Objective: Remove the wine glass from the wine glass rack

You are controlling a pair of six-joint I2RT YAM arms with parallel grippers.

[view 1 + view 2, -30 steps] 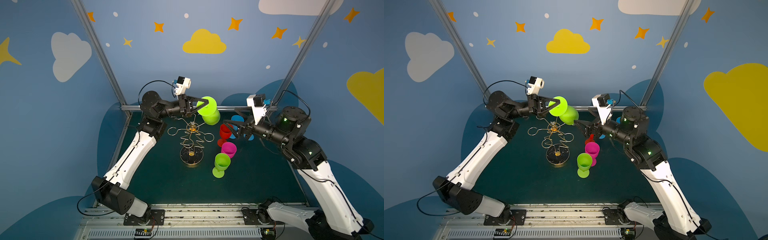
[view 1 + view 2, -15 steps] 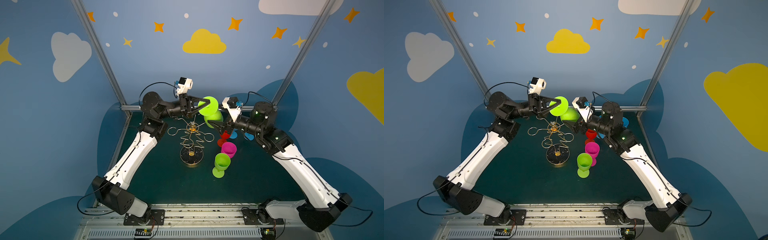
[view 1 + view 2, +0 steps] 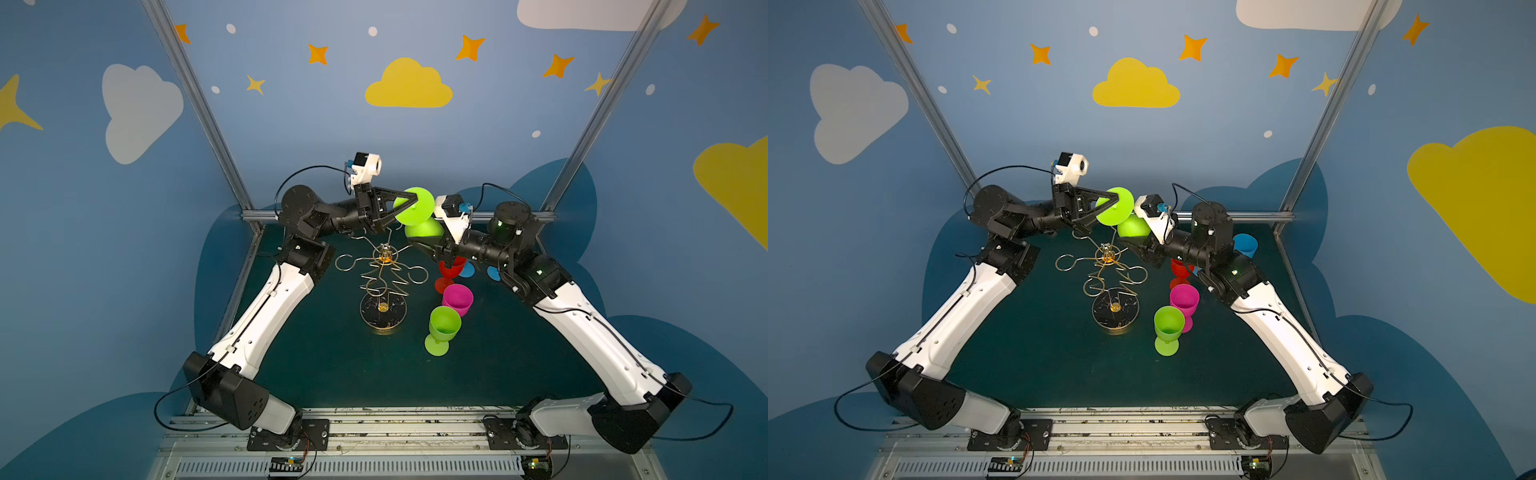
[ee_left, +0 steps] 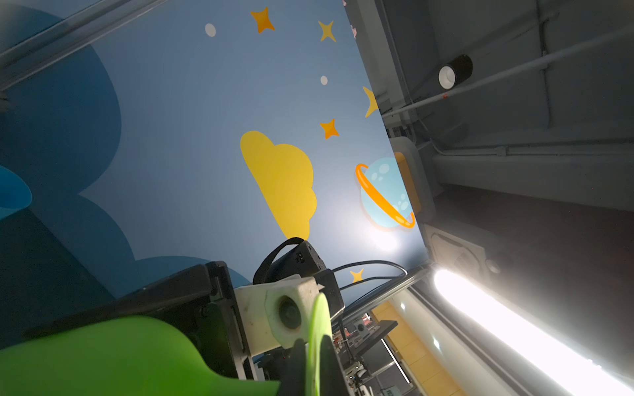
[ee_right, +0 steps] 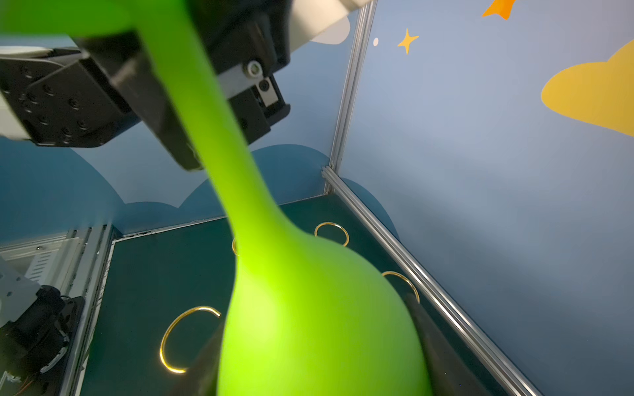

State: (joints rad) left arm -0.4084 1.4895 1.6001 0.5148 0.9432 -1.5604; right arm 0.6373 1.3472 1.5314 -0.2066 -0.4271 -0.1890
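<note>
Wine glass (image 3: 414, 209), lime green, is off the wine glass rack (image 3: 384, 270). It is up in the air just beyond the rack's far right arms. It is tilted, foot up and to the left, bowl lower and to the right. None of the rack's loops I can see carries a glass. The rack stands upright mid-table.

Step, as I read it: mid-air handover, left to right. Removal looks done. What's left is passing the glass over and parking it.

Left gripper (image 3: 415, 198) comes in from the left, its two fingers narrowing to a point at the foot, one on each face. The right wrist view shows one finger hard beside the stem. Whether it is pinching or slack around the foot, I cannot tell.

Right gripper (image 5: 314, 319) comes in from the right, under the bowl. Its fingers (image 5: 430, 339) lie against both flanks of the bowl, spread just enough to take it, so I call that a clasp on the bowl.

Next move, my guess: left lets go fully and backs off left without catching the foot. Right then carries the glass nearer, turns it upright and sets it on the table (image 3: 332, 357) by the red cup (image 3: 452, 268), pink cup (image 3: 457, 297) and green cup (image 3: 444, 328). The bowl is smooth and round, so it could slip. The red cup sits right below the right wrist and is easy to knock.
</note>
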